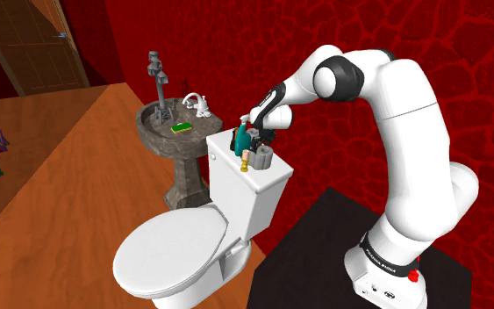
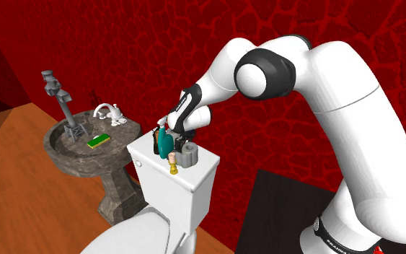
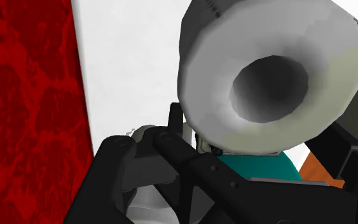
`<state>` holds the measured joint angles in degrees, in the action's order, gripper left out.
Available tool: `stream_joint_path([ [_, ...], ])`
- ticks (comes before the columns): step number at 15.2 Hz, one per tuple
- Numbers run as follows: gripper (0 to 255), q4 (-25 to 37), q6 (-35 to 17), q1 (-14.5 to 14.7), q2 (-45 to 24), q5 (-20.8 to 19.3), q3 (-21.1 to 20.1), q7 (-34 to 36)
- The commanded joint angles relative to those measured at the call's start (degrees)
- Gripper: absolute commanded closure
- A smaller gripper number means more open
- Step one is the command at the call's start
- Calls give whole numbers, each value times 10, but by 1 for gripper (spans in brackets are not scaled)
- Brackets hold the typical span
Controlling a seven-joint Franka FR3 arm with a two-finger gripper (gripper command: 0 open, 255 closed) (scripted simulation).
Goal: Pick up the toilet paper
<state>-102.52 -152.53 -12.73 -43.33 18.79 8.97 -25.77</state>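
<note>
A grey toilet paper roll (image 1: 263, 159) (image 2: 187, 154) stands upright on the white toilet tank's lid (image 1: 229, 165), at the end nearer the red wall. My black gripper (image 1: 259, 143) (image 2: 181, 141) comes down beside it from above. In the wrist view the roll (image 3: 209, 95) with its dark hollow core sits beside the fingers (image 3: 171, 165), not between them. The gripper (image 3: 266, 70) is not shut on the roll. The roll's base is hidden.
A teal bottle (image 1: 239, 138) (image 2: 163, 143) and a small yellowish object (image 1: 246, 161) stand right beside the roll on the tank. The stone sink (image 1: 153, 133) holding a green soap bar (image 1: 182, 127) is just beyond. The closed toilet lid (image 1: 170, 255) lies below.
</note>
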Motion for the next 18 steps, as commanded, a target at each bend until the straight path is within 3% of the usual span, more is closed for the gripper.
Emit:
stream_joint_path([
  [1, 255, -1, 0, 0, 0, 0, 0, 0],
  [18, 255, -22, 69, 19, 89, -25, 26, 21],
])
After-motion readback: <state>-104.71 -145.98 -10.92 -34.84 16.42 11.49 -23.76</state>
